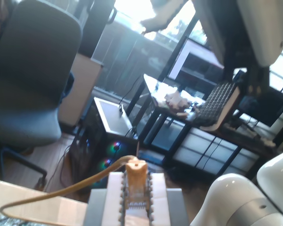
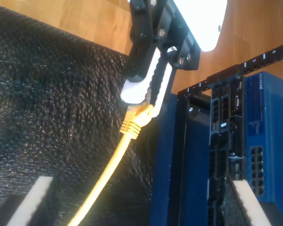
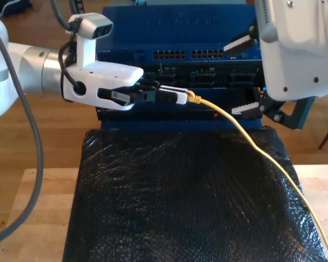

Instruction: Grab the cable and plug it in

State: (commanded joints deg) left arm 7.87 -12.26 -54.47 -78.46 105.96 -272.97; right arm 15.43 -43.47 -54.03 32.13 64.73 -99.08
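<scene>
cable [image 3: 246,134] runs pale yellow across the black mat [image 3: 180,202] up to the blue rack [image 3: 177,33]. my first gripper [image 3: 181,97] clenches its plug [image 1: 135,181] just before the rack. my second gripper [image 3: 245,76] hangs released beside the rack; its wrist view catches the ribbed boot [image 2: 133,126].

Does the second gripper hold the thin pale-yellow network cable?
No: the thin pale-yellow network cable is clamped in my first gripper, while my second gripper stands open.
</scene>
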